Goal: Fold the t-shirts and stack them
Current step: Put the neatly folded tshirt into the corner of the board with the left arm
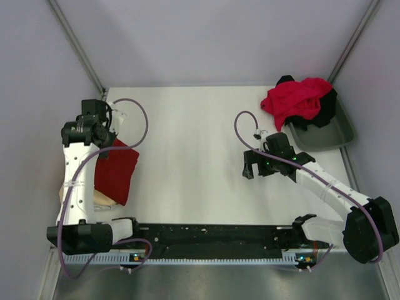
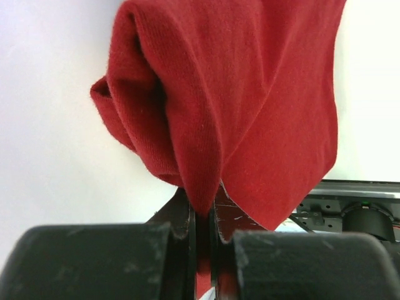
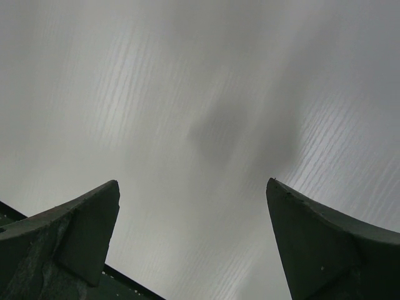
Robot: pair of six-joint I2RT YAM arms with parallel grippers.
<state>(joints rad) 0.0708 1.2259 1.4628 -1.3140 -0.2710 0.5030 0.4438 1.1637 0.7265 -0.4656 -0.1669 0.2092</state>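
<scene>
My left gripper [image 1: 107, 140] is shut on an edge of the dark maroon t-shirt [image 1: 116, 170] at the table's left side. In the left wrist view the maroon cloth [image 2: 250, 94] hangs bunched from the closed gripper [image 2: 203, 219]. The shirt hangs above a pale beige t-shirt [image 1: 103, 201], of which only a corner shows. My right gripper [image 1: 256, 169] is open and empty over bare table right of centre; the right wrist view shows its gripper [image 3: 194, 194] spread wide over the white surface. A bright red t-shirt [image 1: 295, 100] lies crumpled on a black t-shirt [image 1: 326, 109] at the back right.
The red and black shirts sit in and over a grey-green tray [image 1: 331, 136] at the back right corner. Grey walls with metal posts close in the table at the back and sides. A black rail [image 1: 212, 234] with the arm bases runs along the near edge.
</scene>
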